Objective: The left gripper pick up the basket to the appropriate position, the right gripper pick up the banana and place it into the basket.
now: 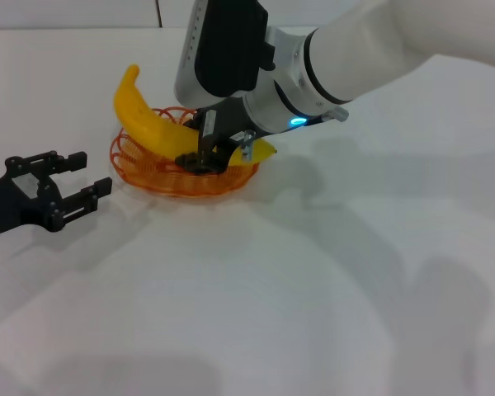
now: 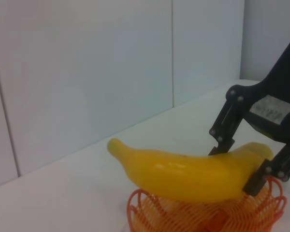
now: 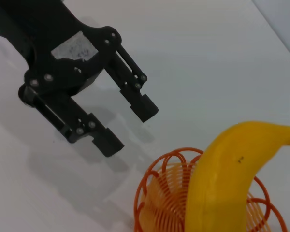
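The right gripper [image 1: 205, 153] clamps the banana [image 1: 153, 124] inside the basket [image 1: 140, 169] — the left gripper [image 1: 78, 177] gapes empty just beside the rim.

No readable text. White labels on right gripper [image 2: 253, 166] and left gripper [image 3: 128, 125], print too blurred to read.

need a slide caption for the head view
Right gripper shut on the banana over the orange basket; left gripper open above the table beside it.
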